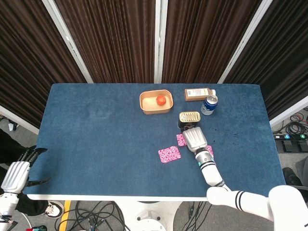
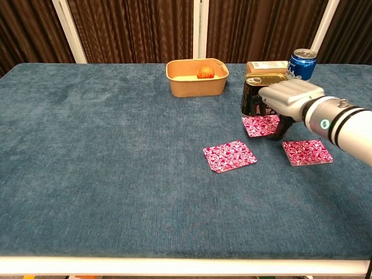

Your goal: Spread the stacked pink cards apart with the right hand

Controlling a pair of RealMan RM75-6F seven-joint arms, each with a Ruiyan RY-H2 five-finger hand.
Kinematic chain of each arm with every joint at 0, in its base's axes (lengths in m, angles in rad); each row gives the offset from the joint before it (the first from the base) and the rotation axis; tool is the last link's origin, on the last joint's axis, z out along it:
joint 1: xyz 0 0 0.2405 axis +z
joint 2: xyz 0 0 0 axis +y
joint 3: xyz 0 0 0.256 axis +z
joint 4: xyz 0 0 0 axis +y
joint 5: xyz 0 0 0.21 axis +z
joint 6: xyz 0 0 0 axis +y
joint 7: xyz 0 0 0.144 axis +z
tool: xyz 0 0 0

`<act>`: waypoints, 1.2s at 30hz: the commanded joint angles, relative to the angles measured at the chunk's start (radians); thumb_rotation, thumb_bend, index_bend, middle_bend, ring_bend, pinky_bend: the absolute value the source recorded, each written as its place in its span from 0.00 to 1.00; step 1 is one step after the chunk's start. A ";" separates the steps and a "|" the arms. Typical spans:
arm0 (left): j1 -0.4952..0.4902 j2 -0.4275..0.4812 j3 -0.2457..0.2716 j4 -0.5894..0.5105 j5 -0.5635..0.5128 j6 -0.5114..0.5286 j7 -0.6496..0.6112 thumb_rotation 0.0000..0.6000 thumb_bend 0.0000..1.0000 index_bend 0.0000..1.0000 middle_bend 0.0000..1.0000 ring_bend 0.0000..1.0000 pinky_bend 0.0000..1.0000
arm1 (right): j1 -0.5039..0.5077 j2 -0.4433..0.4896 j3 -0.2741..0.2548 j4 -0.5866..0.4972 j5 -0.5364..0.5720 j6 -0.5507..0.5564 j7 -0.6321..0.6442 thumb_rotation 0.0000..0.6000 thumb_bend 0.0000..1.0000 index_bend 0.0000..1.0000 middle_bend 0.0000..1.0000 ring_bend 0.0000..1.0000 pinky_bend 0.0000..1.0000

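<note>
Three pink patterned cards are spread apart over the blue table. One card [image 2: 229, 156] [image 1: 169, 154] sits near the middle. Another card [image 2: 307, 152] lies to the right, mostly hidden by my forearm in the head view. A third card [image 2: 261, 125] [image 1: 181, 140] is held just above the table in front of the dark tin [image 2: 264, 93] [image 1: 189, 117]. My right hand [image 2: 289, 100] [image 1: 193, 139] is over this third card and grips it by its edges. My left hand [image 1: 17, 174] hangs off the table's left front corner, fingers apart and holding nothing.
A tan bowl [image 2: 196, 84] [image 1: 156, 107] with a red fruit [image 2: 204, 72] stands at the back. A blue can [image 2: 301, 65] [image 1: 209, 104] and a brown box [image 1: 199, 93] stand behind the tin. The table's front edge [image 2: 186, 264] runs close below.
</note>
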 commanded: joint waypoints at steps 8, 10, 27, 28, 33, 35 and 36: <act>0.003 -0.001 -0.002 0.008 -0.001 0.004 -0.016 1.00 0.00 0.18 0.16 0.07 0.16 | 0.018 -0.032 0.000 0.044 0.018 -0.008 0.004 1.00 0.22 0.40 0.35 0.85 0.92; 0.003 -0.001 -0.002 0.009 -0.001 0.004 -0.016 1.00 0.00 0.18 0.16 0.07 0.16 | 0.020 -0.031 -0.003 0.044 0.024 -0.013 0.001 1.00 0.21 0.38 0.33 0.85 0.92; 0.004 -0.005 0.000 0.017 -0.001 0.000 -0.021 1.00 0.00 0.18 0.16 0.07 0.16 | 0.008 0.009 -0.024 -0.014 0.011 0.012 0.019 1.00 0.19 0.29 0.26 0.85 0.92; 0.004 -0.005 0.000 0.018 -0.001 0.001 -0.021 1.00 0.00 0.18 0.16 0.07 0.16 | 0.005 0.015 -0.026 -0.025 0.004 0.018 0.023 1.00 0.19 0.29 0.26 0.85 0.92; 0.004 -0.005 0.000 0.015 0.002 0.002 -0.018 1.00 0.00 0.18 0.16 0.07 0.16 | -0.028 0.082 -0.047 -0.138 -0.059 0.076 0.046 1.00 0.18 0.29 0.26 0.85 0.92; 0.004 -0.004 0.000 0.013 0.003 0.003 -0.016 1.00 0.00 0.18 0.16 0.07 0.16 | -0.050 0.127 -0.062 -0.209 -0.102 0.113 0.059 1.00 0.17 0.29 0.27 0.85 0.92; 0.003 -0.004 0.000 0.012 0.003 0.003 -0.014 1.00 0.00 0.18 0.16 0.07 0.16 | -0.062 0.148 -0.071 -0.238 -0.126 0.132 0.065 1.00 0.17 0.29 0.27 0.85 0.92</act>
